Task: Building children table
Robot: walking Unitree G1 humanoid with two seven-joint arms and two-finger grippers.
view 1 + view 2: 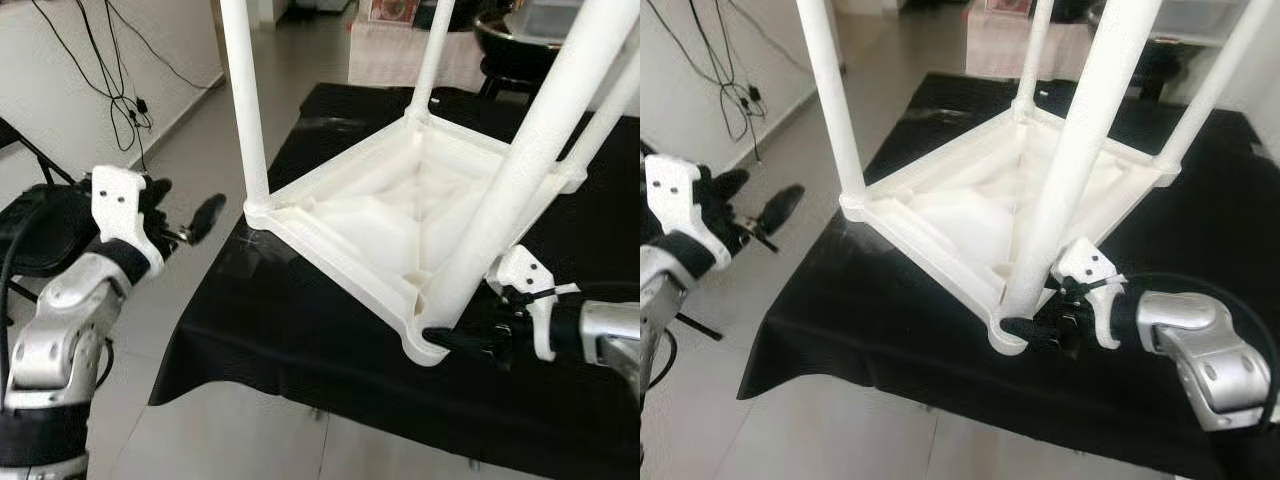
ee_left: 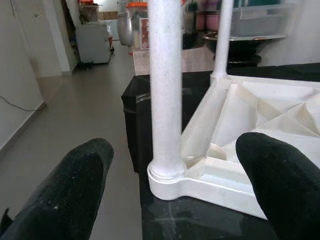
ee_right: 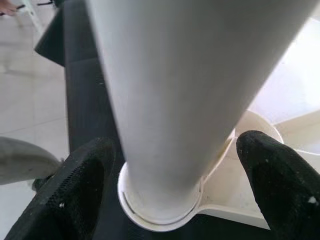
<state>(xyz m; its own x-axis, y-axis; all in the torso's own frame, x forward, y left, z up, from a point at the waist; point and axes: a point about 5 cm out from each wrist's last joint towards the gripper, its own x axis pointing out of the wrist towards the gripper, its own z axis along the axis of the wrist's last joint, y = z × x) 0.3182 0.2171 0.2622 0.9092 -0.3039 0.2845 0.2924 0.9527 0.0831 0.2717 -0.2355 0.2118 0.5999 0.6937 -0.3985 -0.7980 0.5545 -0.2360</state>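
Right gripper: fingers spread, straddling near leg base, lower centre; not clamped.
Left gripper: open, left edge, off the table.
Table top: upside down on black cloth, centre.
Progress: we count four legs socketed; flipping upright is left.

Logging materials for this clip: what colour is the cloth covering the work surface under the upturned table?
Plain black cloth, slightly glossy; left eye view shows it best.

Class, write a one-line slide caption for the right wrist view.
Right gripper open around the base of a white table leg seated in its corner socket.
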